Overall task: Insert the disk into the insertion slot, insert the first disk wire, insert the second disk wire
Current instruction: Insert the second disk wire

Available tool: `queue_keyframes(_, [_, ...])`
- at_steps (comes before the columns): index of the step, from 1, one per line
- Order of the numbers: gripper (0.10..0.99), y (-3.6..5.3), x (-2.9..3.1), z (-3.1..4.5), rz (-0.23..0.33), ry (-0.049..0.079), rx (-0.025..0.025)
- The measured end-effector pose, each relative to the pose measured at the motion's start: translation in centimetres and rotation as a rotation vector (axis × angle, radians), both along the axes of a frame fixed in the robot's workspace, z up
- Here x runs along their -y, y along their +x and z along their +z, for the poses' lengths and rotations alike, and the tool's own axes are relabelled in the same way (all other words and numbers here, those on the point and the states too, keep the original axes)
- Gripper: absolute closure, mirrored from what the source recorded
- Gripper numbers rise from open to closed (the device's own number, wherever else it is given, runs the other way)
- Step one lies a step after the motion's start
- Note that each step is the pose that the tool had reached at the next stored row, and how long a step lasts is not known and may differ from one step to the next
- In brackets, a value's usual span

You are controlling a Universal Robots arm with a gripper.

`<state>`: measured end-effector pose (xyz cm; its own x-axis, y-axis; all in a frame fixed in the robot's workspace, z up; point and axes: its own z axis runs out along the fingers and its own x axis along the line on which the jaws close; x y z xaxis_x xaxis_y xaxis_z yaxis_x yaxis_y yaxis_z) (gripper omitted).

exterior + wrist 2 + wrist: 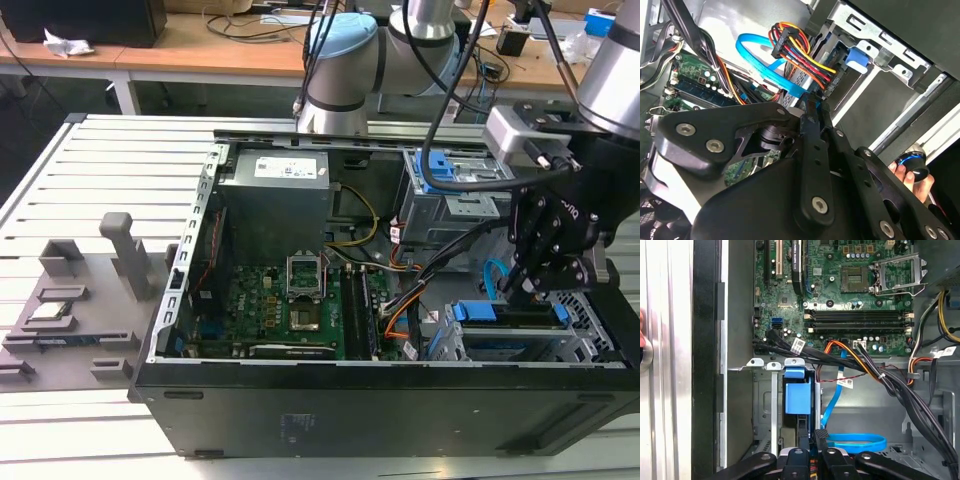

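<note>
Black gripper (812, 107) linkage closest, fingertips (810, 125) clenched, apparently on the plug end of the blue wire (855, 442), right at the end of the disk (798, 397). Disk already seated in the slot (592, 318), near corner of the case (400, 410) on the exterior view's right, blue carrier tab showing.

Judged best for this step: hold the plug square to its socket, press straight along the disk's length, no twist. Mind the slack loop, and the power bundle (795, 50) just beside, likely to snag.

Under it all, case lying open on a grey slatted table (100, 160). Grey fixtures (120, 250) on the exterior view's left. Wooden benches (200, 55) with cables far behind. Hand (905, 175) just outside the case.
</note>
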<state>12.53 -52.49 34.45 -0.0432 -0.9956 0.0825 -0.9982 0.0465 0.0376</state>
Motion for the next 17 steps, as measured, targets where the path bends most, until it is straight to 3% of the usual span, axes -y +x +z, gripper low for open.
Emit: queue_keyframes(17, [0.914,0.00,0.35,-0.51,0.001,0.000,0.0001])
